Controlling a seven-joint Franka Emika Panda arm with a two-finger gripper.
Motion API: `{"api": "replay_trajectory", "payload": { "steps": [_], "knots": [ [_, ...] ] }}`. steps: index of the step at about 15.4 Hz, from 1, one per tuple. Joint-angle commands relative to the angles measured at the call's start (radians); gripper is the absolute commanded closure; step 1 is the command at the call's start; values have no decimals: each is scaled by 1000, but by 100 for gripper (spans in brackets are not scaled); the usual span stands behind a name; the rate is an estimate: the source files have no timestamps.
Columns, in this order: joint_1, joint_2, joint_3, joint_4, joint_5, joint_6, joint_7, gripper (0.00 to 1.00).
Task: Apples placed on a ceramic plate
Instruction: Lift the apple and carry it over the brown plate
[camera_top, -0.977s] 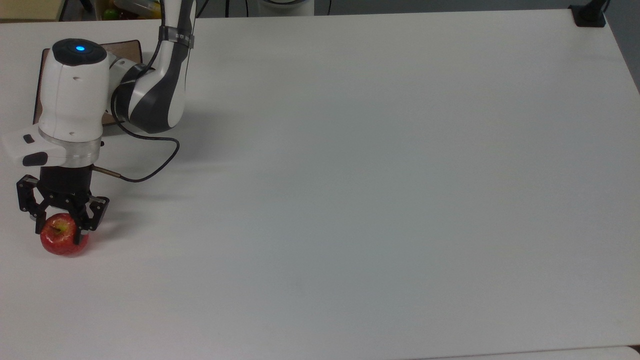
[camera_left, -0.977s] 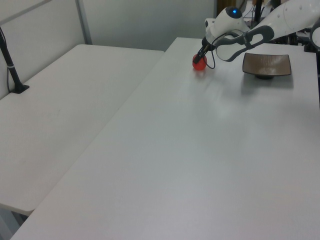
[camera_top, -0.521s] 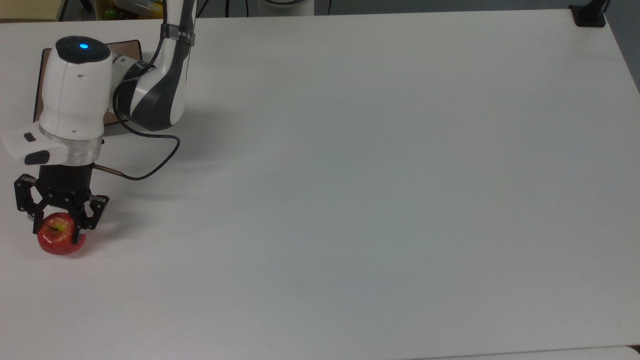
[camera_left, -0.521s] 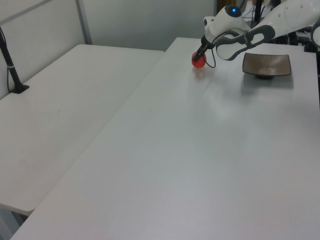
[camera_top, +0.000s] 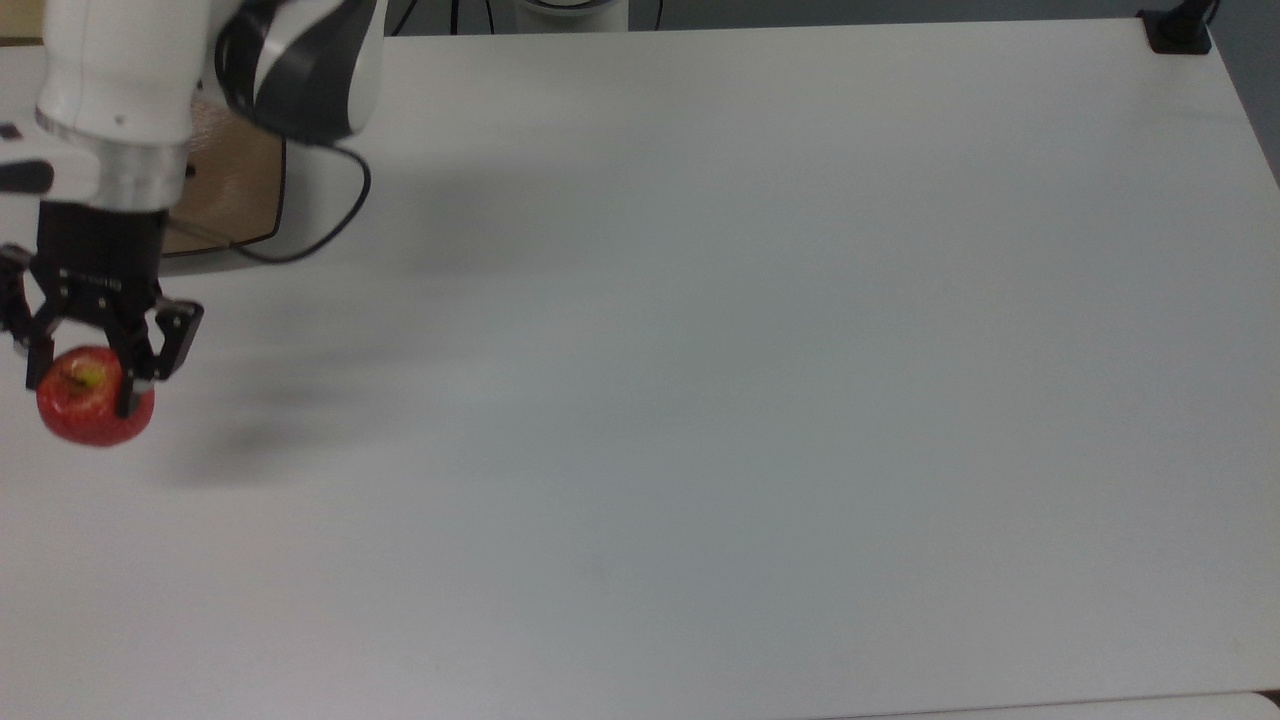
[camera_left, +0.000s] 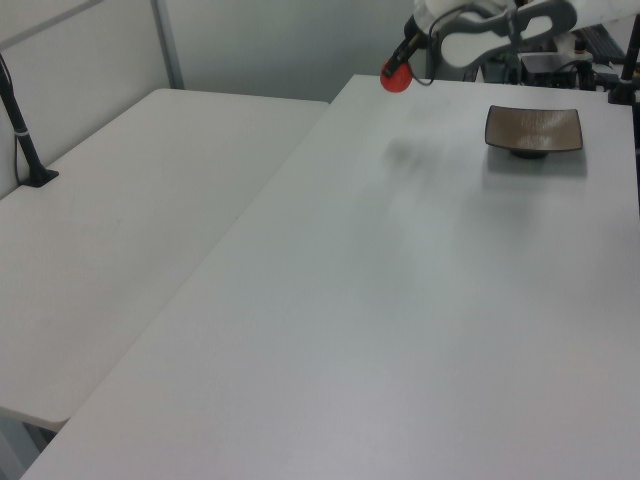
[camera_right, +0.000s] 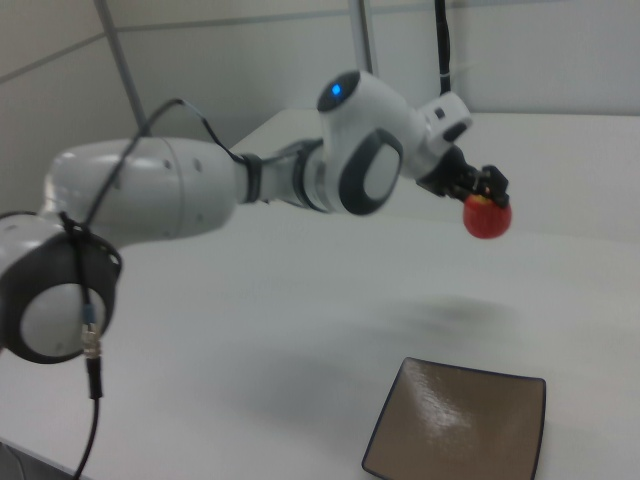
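Note:
The red apple (camera_top: 92, 408) hangs in the air, well above the white table, with my gripper (camera_top: 82, 388) shut on it from above. In the left view the apple (camera_left: 396, 79) is a red blob high over the table's far part, and in the right view the apple (camera_right: 487, 217) hangs under the black gripper (camera_right: 484, 202). The square tan-brown ceramic plate (camera_left: 533, 130) rests on the table to the apple's right in the left view. In the top view the plate (camera_top: 232, 187) is partly hidden by my arm. The plate (camera_right: 460, 422) lies low in the right view.
The white table (camera_top: 700, 350) stretches wide to the top view's right. A black cable (camera_top: 330, 225) loops from my wrist beside the plate. A black stand base (camera_top: 1180, 30) sits at the top view's upper right corner. A second white table (camera_left: 110, 220) adjoins on the left view's left.
My gripper has lifted the apple off the table and risen high with it. The arm has swung upward, uncovering more of the plate in the top view.

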Motion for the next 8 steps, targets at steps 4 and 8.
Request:
{"api": "replay_trajectory", "payload": {
  "steps": [4,8],
  "knots": [
    [47,-281,4,-189,124,-218,31,67],
    [49,-410,4,-242,213,-381,-41,66]
  ]
}}
